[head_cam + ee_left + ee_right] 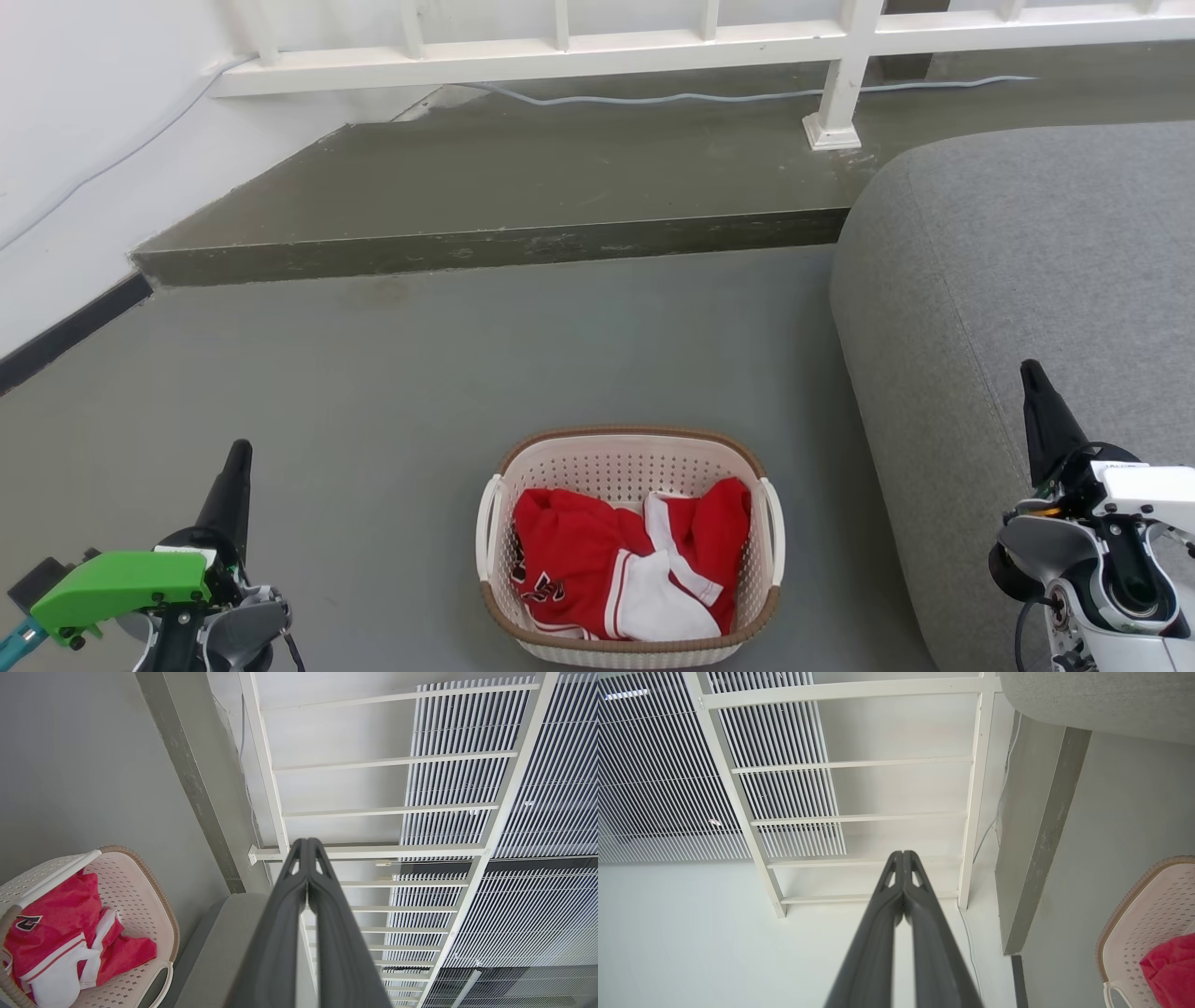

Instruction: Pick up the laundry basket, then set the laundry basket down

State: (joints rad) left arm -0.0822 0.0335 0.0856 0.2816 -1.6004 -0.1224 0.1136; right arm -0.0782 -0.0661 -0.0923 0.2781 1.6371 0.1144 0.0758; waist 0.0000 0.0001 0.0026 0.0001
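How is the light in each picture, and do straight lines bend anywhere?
Head view: soft, even light; the laundry basket is sharp, with almost no shadow on the floor. Left wrist view: the railing stays nearly straight. Right wrist view: the slats curve near the left edge; the white wall looks washed out.

Bright, even light; shadows are faint. All views are sharp, the white wall [682,952] slightly washed out.

Matt perforated plastic laundry basket [630,467], woven-look rim [625,432]; soft red cloth [579,551]; coarse-weave grey sofa [1018,261].
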